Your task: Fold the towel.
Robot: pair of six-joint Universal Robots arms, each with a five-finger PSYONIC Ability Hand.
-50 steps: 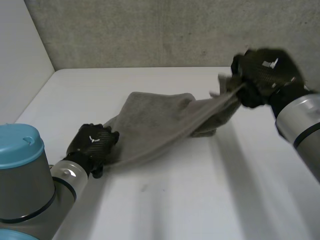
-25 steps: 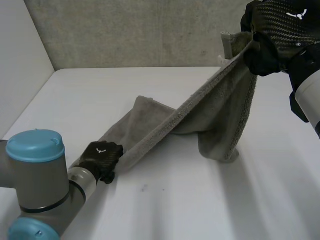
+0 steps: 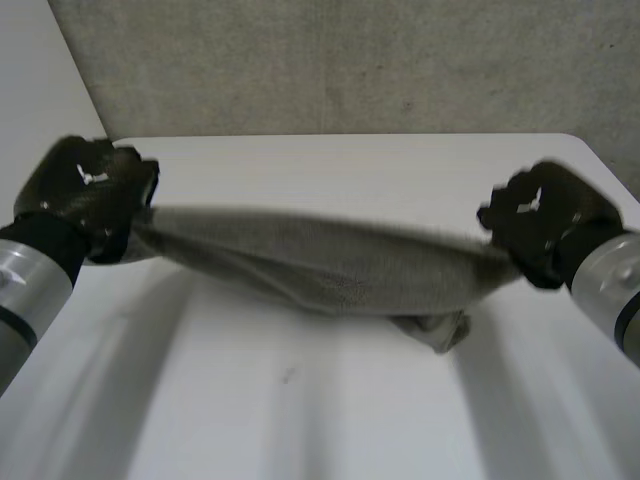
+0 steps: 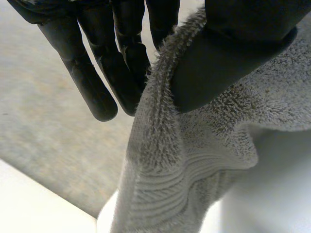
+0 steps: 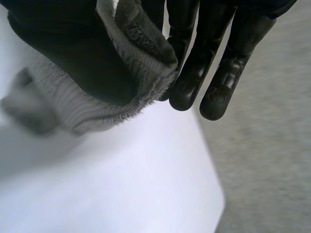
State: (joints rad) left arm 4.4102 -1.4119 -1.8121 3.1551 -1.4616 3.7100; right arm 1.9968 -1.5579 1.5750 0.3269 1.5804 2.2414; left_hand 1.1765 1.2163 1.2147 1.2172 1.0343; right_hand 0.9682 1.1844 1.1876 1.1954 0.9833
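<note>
Head cam high, looks down on table (image 3: 330, 400); 2 wrist cams v. close; all 3 share towel (image 3: 330, 265).

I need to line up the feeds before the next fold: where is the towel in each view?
Head view: towel stretched between the left hand and right hand, sagging in the middle above the white table.
Left wrist view: towel pinched between the left hand's thumb and fingers, hanging beneath it.
Right wrist view: towel edge pinched between the right hand's thumb and fingers.
Shared landmark: the white table under the towel.
</note>
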